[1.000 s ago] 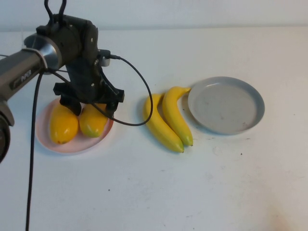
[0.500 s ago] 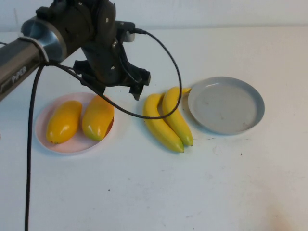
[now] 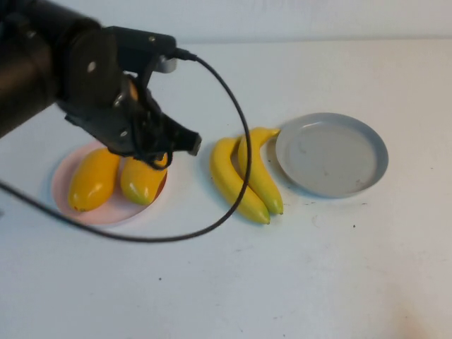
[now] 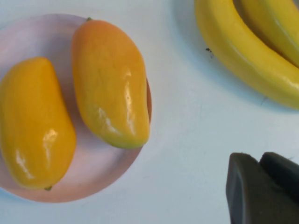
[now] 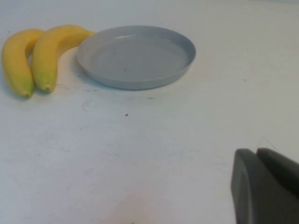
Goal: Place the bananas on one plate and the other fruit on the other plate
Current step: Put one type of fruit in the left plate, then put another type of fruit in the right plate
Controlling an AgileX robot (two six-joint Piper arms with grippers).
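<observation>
Two orange-yellow mango-like fruits lie side by side on the pale pink plate; they also show in the left wrist view. Two bananas lie together on the table, touching the rim of the empty grey-blue plate. My left gripper hangs above the table between the pink plate and the bananas, shut and empty. My right gripper is shut and empty, low over bare table in front of the grey-blue plate.
The left arm's black cable loops down over the table and across the bananas. The white table runs wide in front and to the right.
My left gripper has let go of the second mango on the pink plate, risen, and moved right toward the bananas. The bananas and both plates have not moved.
</observation>
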